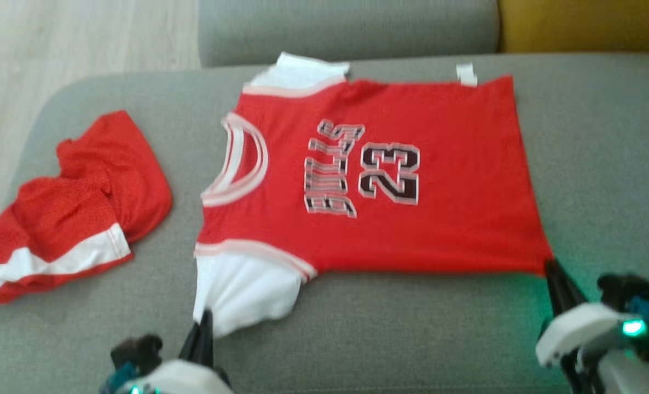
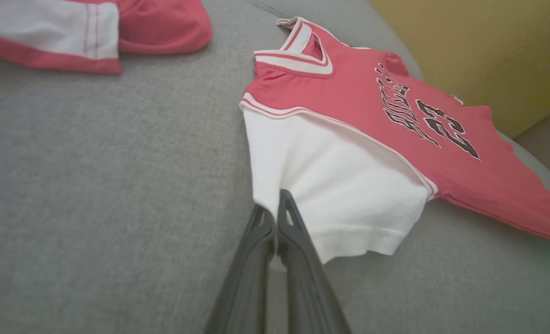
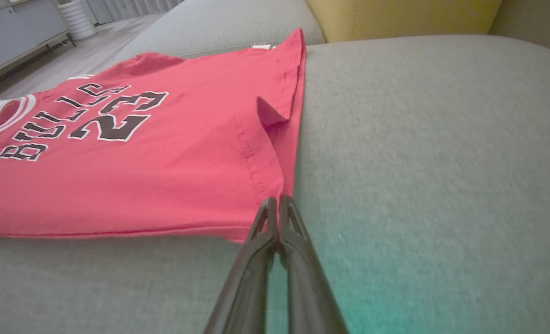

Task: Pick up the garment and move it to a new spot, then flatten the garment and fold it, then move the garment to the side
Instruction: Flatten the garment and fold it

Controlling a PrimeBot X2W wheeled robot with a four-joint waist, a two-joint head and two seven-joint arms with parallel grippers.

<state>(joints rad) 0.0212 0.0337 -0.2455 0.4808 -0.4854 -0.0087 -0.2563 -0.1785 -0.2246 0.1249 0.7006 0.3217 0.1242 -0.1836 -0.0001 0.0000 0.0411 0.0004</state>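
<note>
The garment (image 1: 439, 219) is a red jersey with white sleeves and a black "23" print, spread flat on the grey sofa seat (image 1: 412, 339). My left gripper (image 1: 206, 318) is at the lower left, shut on the edge of the near white sleeve (image 2: 349, 185), which is drawn to a point at its tips. In the left wrist view the left gripper (image 2: 275, 206) pinches that sleeve. My right gripper (image 1: 550, 269) is shut on the near hem corner. The right wrist view shows the right gripper (image 3: 275, 202) closed where the red cloth (image 3: 163, 176) ends.
A second red piece with a white stripe (image 1: 83, 202) lies crumpled at the seat's left end, near its edge. A grey back cushion (image 1: 346, 27) and a yellow cushion (image 1: 581, 24) border the far side. Wooden floor (image 1: 56, 44) lies beyond the left.
</note>
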